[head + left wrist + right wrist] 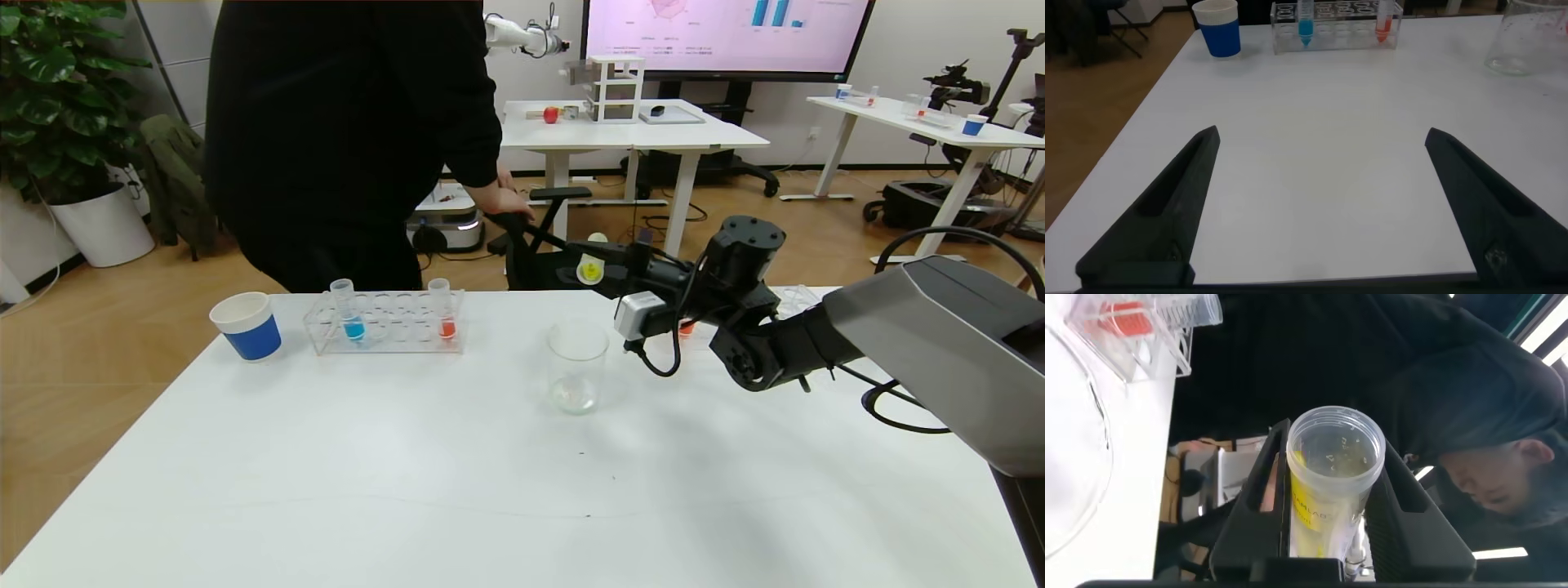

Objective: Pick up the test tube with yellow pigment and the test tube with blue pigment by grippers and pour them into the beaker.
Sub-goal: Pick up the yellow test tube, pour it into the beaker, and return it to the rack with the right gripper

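Observation:
My right gripper point(608, 265) is shut on the test tube with yellow pigment point(589, 269) and holds it tipped on its side, above and just right of the beaker point(577, 367). In the right wrist view the tube point(1331, 474) sits between the two black fingers point(1261, 498), its open mouth facing toward the wrist camera, yellow liquid inside. The test tube with blue pigment point(353, 314) stands upright in the clear rack point(384, 335) at the back left; it also shows in the left wrist view point(1306, 24). My left gripper point(1323, 139) is open and empty, low over the bare table.
An orange-liquid tube point(445, 314) stands in the same rack. A blue-and-white paper cup point(247, 325) stands left of the rack. A second rack point(796, 298) with orange liquid lies behind my right arm. A person in black point(351, 139) stands at the table's far edge.

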Robot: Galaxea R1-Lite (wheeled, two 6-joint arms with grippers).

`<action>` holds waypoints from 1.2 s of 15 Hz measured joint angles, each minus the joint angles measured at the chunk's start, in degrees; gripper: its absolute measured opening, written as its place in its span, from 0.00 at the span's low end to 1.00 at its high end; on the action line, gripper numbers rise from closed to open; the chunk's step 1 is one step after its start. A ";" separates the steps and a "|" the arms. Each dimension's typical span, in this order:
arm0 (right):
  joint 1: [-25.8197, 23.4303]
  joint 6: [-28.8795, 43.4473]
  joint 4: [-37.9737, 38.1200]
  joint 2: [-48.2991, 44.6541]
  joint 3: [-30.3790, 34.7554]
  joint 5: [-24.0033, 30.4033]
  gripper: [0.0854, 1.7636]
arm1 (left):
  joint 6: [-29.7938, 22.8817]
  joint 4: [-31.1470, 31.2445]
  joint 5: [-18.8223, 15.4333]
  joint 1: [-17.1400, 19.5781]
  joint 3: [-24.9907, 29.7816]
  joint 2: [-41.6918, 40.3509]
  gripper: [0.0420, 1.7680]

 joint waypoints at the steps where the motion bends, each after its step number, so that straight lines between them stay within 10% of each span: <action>1: 0.07 -1.15 0.00 0.12 -0.02 -0.23 0.27 | 0.00 -0.02 0.00 0.00 0.00 0.00 0.99; 18: 0.22 -15.98 -0.24 1.27 -0.05 -0.98 0.27 | -0.02 -0.02 0.00 -0.02 0.00 0.00 0.99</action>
